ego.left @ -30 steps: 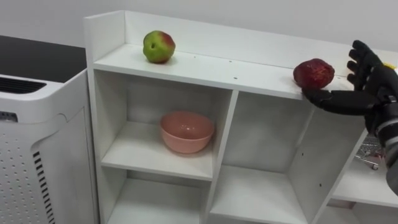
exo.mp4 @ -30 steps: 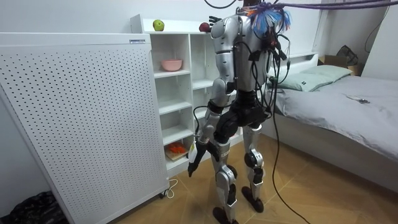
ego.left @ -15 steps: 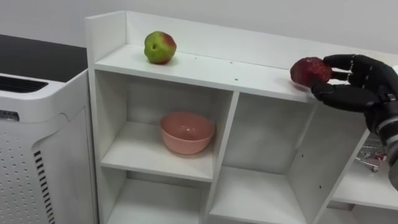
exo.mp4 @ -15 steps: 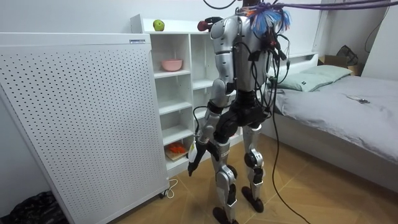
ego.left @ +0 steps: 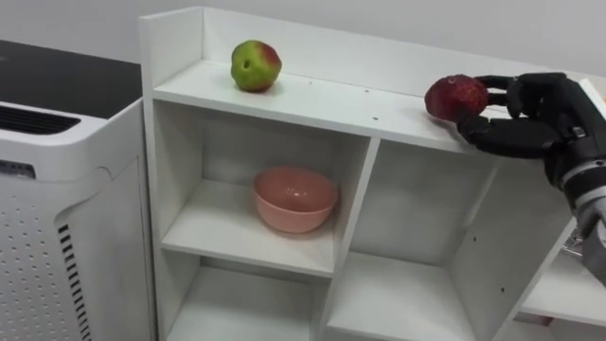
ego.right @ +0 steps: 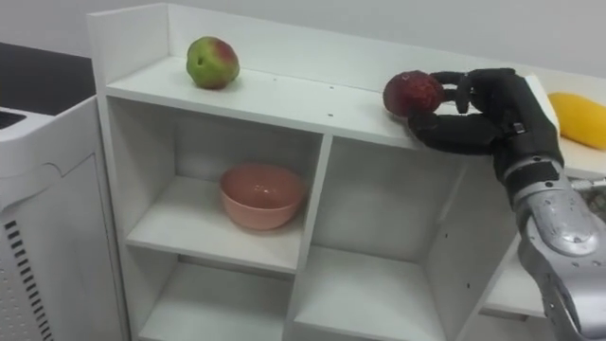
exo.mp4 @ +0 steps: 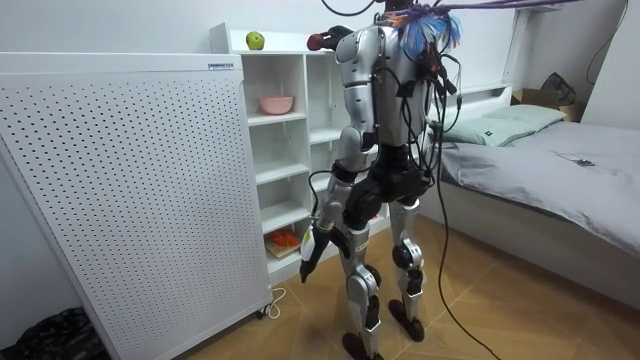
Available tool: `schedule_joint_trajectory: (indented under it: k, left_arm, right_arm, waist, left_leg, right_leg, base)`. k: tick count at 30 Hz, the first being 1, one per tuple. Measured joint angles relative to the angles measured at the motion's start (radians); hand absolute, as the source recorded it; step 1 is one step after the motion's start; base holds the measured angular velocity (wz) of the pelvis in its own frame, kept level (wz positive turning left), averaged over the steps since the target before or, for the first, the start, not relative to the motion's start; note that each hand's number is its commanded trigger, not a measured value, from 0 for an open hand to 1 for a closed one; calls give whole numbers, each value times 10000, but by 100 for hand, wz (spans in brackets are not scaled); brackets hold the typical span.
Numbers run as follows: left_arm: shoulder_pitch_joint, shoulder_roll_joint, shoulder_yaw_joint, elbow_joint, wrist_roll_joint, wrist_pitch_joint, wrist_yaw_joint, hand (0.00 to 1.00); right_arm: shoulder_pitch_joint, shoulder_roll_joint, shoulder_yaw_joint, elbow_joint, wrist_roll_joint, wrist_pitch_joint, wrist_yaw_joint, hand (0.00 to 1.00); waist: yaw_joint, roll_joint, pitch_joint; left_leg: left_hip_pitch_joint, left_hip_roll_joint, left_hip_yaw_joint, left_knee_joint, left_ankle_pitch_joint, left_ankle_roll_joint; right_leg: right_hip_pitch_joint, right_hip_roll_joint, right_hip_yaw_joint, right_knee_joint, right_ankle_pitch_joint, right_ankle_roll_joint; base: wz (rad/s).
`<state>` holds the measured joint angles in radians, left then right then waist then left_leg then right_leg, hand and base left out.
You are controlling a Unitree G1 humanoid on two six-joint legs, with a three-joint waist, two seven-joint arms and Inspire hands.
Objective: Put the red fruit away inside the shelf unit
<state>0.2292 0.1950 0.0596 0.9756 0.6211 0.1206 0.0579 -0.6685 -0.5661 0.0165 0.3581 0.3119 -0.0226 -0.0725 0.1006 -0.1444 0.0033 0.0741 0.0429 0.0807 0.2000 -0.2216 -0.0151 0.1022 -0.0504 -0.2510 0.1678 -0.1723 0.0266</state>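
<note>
You had a plain white wall [exo.mp4: 120,25] behind everything. At the room view's left stood a tall white perforated panel [exo.mp4: 130,190], with the open white closet [exo.mp4: 283,140] just beside it. At the right, a bed [exo.mp4: 570,170] under a grey cover carried a pillow [exo.mp4: 510,118]. The floor [exo.mp4: 500,310] was light wood.

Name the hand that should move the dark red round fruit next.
Right: the right hand curls round the dark red round fruit atop the white cabinet; the left hand hangs low by its thigh.
</note>
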Motion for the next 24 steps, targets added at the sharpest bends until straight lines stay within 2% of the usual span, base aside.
schedule_joint_trajectory:
  k: [9, 13, 18, 20, 24]
  left_arm:
    - [-20, -9, -52, -10, -4, 6, 52, 0]
    - [-94, -13, -87, -2, 6, 9, 283, 0]
    - [-188, -63, -261, 7, 2, 9, 285, 0]
    - [-104, -147, -265, 287, 6, -4, 310, 0]
    - [-9, -222, -337, 584, 1, -6, 467, 0]
  right_arm:
    - [413, 232, -2, -2002, 31, 38, 284, 100]
    - [1649, 765, 51, -3936, 6, 35, 351, 100]
    - [2446, 1284, 67, -4510, 232, 71, 581, 100]
    - [2896, 1432, 61, -4705, 1175, 75, 814, 100]
    - [3697, 1590, 41, -5142, 2026, 149, 1206, 100]
  waist:
    - [-146, 156, -20]
    - [-132, 361, -46]
    - [-142, 720, -66]
    - [-139, 884, -76]
    - [-224, 904, -78]
  left_leg:
    - [-93, -1, 1, 58, 0, 0]
    - [-80, -6, -1, 50, 0, 0]
    - [-26, -13, 41, 34, 5, 5]
    - [93, 1, 144, -4, 5, 4]
    - [97, 7, 219, -8, 5, 4]
  right_leg:
    - [-54, -6, 21, -4, 1, 0]
    - [-42, -15, 59, -3, 1, 1]
    - [-16, -28, 108, 0, 1, 1]
    - [49, -6, 280, -8, 1, 1]
    - [52, 4, 320, -4, 1, 1]
  base:
    - [0]
    - [0]
    - [-3]
    - [-13]
    - [-6]
